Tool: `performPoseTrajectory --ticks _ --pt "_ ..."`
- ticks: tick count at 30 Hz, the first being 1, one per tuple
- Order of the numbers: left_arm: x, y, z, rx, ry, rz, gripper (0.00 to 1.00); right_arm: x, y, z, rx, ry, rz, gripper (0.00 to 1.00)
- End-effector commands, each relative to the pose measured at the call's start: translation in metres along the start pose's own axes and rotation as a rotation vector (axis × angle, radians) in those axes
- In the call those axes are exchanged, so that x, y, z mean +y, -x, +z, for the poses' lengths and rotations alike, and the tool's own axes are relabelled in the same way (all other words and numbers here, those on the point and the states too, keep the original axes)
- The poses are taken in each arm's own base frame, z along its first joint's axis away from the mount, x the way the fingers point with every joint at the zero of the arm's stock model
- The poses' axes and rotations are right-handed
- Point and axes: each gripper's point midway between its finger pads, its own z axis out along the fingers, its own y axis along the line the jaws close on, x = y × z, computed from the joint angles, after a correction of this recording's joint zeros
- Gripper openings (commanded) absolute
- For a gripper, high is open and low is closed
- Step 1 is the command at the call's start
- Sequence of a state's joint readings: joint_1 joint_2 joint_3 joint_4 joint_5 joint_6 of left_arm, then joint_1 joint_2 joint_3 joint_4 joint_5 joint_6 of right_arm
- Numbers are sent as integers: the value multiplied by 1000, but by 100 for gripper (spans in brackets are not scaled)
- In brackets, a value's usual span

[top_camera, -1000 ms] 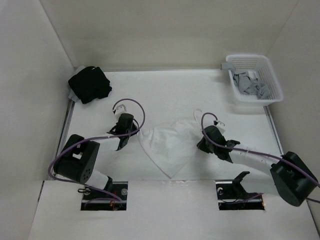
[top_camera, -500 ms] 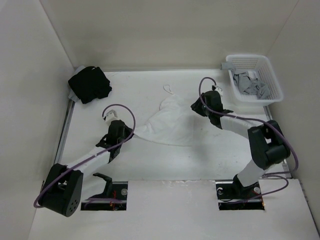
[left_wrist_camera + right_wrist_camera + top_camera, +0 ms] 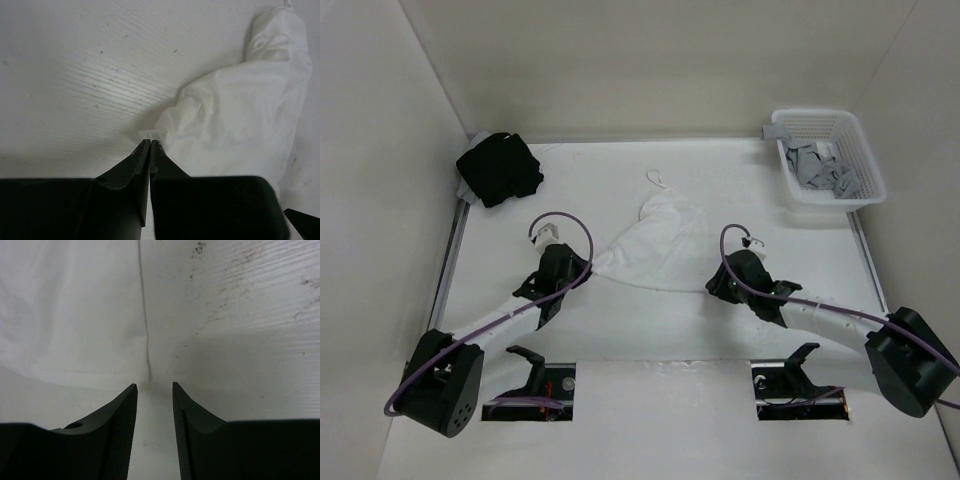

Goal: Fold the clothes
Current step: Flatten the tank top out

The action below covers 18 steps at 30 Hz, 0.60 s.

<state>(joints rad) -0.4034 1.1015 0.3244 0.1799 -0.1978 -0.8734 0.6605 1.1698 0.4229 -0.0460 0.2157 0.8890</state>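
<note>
Lying near the middle of the table (image 3: pixel 570 190), the white garment (image 3: pixel 655 240) is a crumpled, roughly triangular sheet with its small loop (image 3: pixel 658 180) at the 12 o'clock end. The left gripper (image 3: pixel 150 144) is pinched tight on the thin corner at about 8 o'clock. The right gripper (image 3: pixel 154 386) has its jaws apart with nothing between them, just at the garment's edge at about 4 o'clock. The fabric looks very light, soft and limp, so I judge it will sag and wrinkle when lifted and may slip from a shallow pinch. Corners and hemmed edges seem the best places to take hold.
</note>
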Motion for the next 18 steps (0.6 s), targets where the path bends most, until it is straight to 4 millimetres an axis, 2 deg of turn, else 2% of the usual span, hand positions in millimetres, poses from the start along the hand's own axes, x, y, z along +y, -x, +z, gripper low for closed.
performPoseTrajectory --ticks 1,6,10,12,13,18 --pt "-12 2 -3 -11 -56 -4 1 6 0 3 9 4 15 37" --pt "-10 2 -4 -15 -56 -4 1 12 -9 10 43 40 37 37" --pt "-9 0 -4 -11 -56 -1 1 14 -5 15 29 62 62 37" --pt "-10 0 -5 -14 -60 1 1 18 -6 18 40 81 66 34" --pt "-9 1 -5 -15 -58 -1 1 17 -7 19 44 78 67 32" --pt "-10 4 -6 -24 -62 -5 1 18 -2 18 25 82 75 6"
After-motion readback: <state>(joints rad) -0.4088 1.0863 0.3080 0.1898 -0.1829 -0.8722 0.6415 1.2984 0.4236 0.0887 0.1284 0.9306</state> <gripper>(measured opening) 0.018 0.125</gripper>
